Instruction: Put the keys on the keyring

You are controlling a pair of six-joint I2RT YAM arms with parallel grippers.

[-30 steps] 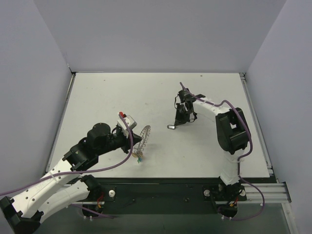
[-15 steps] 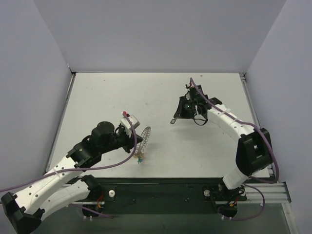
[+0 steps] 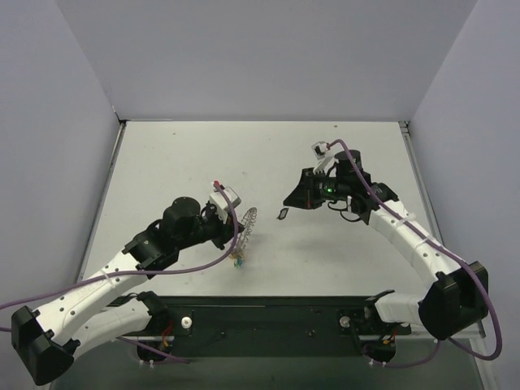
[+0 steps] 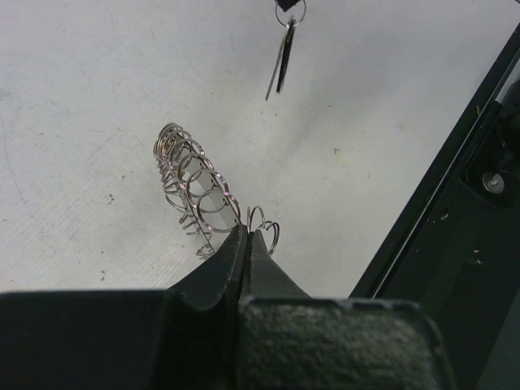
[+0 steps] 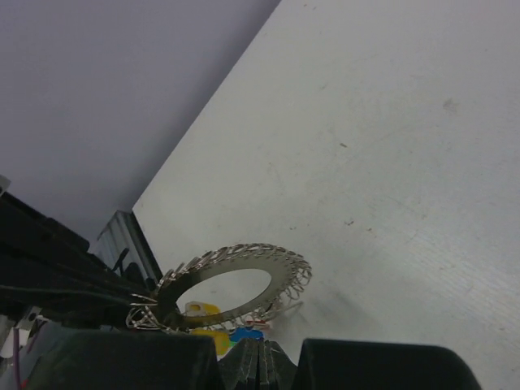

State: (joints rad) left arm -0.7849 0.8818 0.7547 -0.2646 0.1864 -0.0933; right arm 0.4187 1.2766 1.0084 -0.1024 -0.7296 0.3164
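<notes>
My left gripper (image 3: 236, 226) is shut on the rim of the keyring (image 3: 249, 221), a large silvery coiled ring held edge-up above the table. Coloured keys (image 3: 237, 260) hang from its lower end. In the left wrist view the jaws (image 4: 246, 234) pinch the keyring (image 4: 188, 180). My right gripper (image 3: 287, 203) is shut and holds the black key (image 3: 282, 214), which hangs just right of the ring. The black key also shows in the left wrist view (image 4: 283, 57). In the right wrist view the keyring (image 5: 280, 270), a yellow key (image 5: 197, 309) and a blue key (image 5: 246, 334) lie ahead of the shut fingertips (image 5: 260, 357).
The white table (image 3: 187, 154) has grey walls on three sides. A black rail (image 3: 268, 305) runs along the near edge, and it shows at the right of the left wrist view (image 4: 479, 162). Purple cables trail along both arms.
The right arm has stretched out to the right and its wrist has turned, keeping the black key near the ring. The left gripper with the keyring has shifted slightly right.
</notes>
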